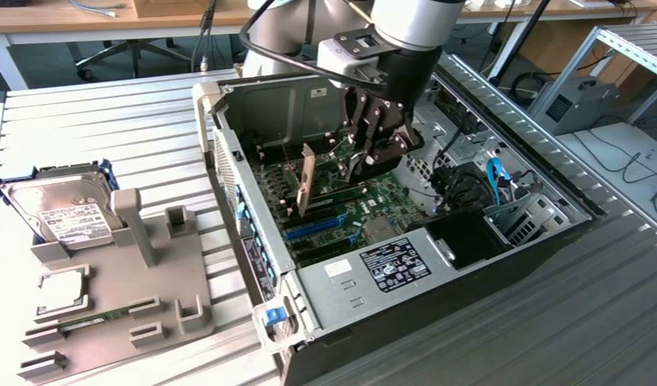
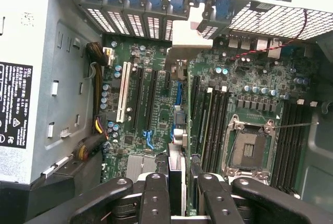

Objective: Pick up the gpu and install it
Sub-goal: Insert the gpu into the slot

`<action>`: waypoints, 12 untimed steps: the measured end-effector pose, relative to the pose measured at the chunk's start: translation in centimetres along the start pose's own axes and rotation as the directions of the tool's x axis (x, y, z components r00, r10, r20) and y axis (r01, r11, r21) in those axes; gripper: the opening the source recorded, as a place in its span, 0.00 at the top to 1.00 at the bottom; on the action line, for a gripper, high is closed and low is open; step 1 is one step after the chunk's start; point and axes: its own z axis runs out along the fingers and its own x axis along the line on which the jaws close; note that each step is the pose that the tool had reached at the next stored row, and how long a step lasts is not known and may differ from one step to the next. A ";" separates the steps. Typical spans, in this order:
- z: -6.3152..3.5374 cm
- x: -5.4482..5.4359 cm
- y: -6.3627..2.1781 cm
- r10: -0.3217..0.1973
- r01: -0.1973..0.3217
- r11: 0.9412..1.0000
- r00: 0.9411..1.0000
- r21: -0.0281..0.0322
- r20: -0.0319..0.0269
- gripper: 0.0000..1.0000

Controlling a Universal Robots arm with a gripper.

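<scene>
The gpu (image 2: 178, 125) is seen edge-on in the wrist view, a thin dark card. It runs from between my fingers to its tan bracket (image 2: 188, 39) at the case's rear slot openings. My gripper (image 2: 180, 177) is shut on the card's end away from the bracket. In the exterior view the gripper (image 1: 373, 161) reaches down into the open computer case (image 1: 543, 233). It holds the gpu (image 1: 306, 181) upright on edge over the motherboard's expansion slots (image 2: 148, 99). I cannot tell whether the card sits in a slot.
A grey fixture (image 1: 125, 297) at the exterior view's left holds a silver hard drive (image 1: 65, 213) and a green memory stick (image 1: 92, 318). Inside the case are the power supply (image 1: 398, 265), an open processor socket (image 2: 250, 148), memory slots (image 2: 210, 120) and blue cables (image 1: 494, 177).
</scene>
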 end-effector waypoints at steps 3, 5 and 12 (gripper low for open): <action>0.03 0.0 0.03 0.000 0.000 1.000 1.000 0.000 0.000 0.74; 0.04 0.1 0.09 0.000 0.000 1.000 1.000 0.000 0.000 0.74; 0.10 0.1 0.28 0.000 0.000 1.000 1.000 0.000 0.000 0.74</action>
